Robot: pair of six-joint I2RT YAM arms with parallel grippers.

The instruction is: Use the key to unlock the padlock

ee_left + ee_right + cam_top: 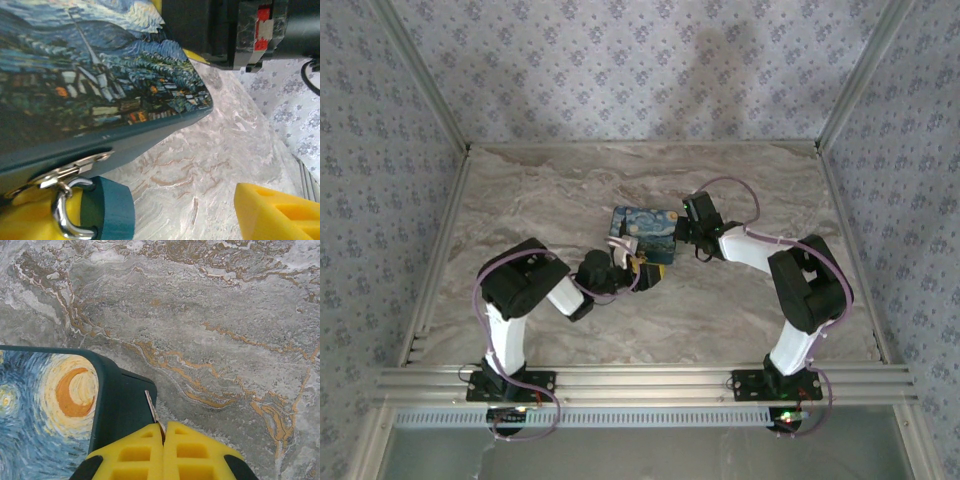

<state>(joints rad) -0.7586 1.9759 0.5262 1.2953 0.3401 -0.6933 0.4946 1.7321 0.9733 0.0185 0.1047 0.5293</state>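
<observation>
Mid-desk, the blue night-sky tin (pixel 645 230) sits on the marble desk (pixel 750 180), with both arms reaching in to it. The left hand (pixel 635 266) is at the tin's near side and the right hand (pixel 682 240) at its right end.

Left wrist view:
- The padlock (pixel 95 210) hangs at the tin's (pixel 100 65) front edge. Its silver shackle (pixel 62 220) is hooked through the tin's metal hasp (pixel 75 167), still locked on.
- The padlock body reads teal here, not yellow.
- The left hand (pixel 157 200) is spread wide and grips nothing.
- One yellow finger (pixel 30 215) is at the bottom-left corner, right against the shackle. Cannot tell whether they actually touch.
- The other finger (pixel 280 210) is bottom right, well apart from the lock, with bare desk between the two.
- The right arm's dark body (pixel 230 30) is at the top, just past the tin's corner.

Right wrist view:
- The right hand (pixel 164 427) has its yellow fingers pressed fully together, pinching the key (pixel 152 410).
- A thin silver blade sticks out from between the tips.
- The blade lies against the tin's (pixel 50 405) dark teal side wall, by the corner with the crescent moon.
- The key is not at the padlock.
</observation>
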